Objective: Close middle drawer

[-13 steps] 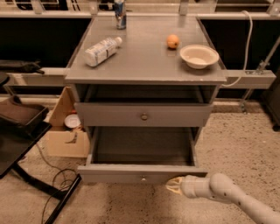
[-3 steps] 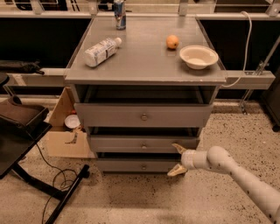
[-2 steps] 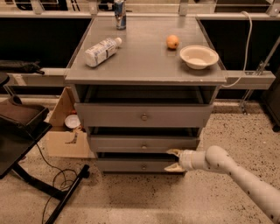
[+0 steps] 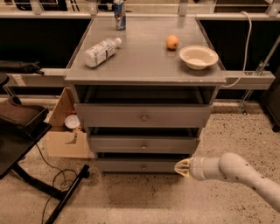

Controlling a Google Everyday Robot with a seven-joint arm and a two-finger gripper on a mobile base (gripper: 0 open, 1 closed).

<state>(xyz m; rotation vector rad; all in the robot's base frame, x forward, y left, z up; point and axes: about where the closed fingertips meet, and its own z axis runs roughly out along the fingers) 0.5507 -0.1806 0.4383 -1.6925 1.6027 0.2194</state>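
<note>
The middle drawer (image 4: 144,144) is a wide, low grey front with a small round knob (image 4: 141,145). It sits pushed in between the taller top drawer (image 4: 143,115) and the lowest drawer (image 4: 140,166). Only a thin dark gap shows above it. My gripper (image 4: 180,167) is at the end of a white arm coming in from the lower right. It sits low, at the right end of the lowest drawer's front, just below the middle drawer's right corner. Its fingers are together and hold nothing.
On the cabinet top (image 4: 144,57) lie a plastic bottle (image 4: 101,51), an orange (image 4: 172,42), a white bowl (image 4: 198,57) and a can (image 4: 119,8). A cardboard box (image 4: 65,131) stands left of the cabinet. A black stand (image 4: 26,127) and a cable (image 4: 57,179) are on the floor at left.
The drawer that stood pulled out 4.3 s ago is pushed in. Over the last second my gripper has drawn slightly down and right from the drawer fronts, and its fingers have come together.
</note>
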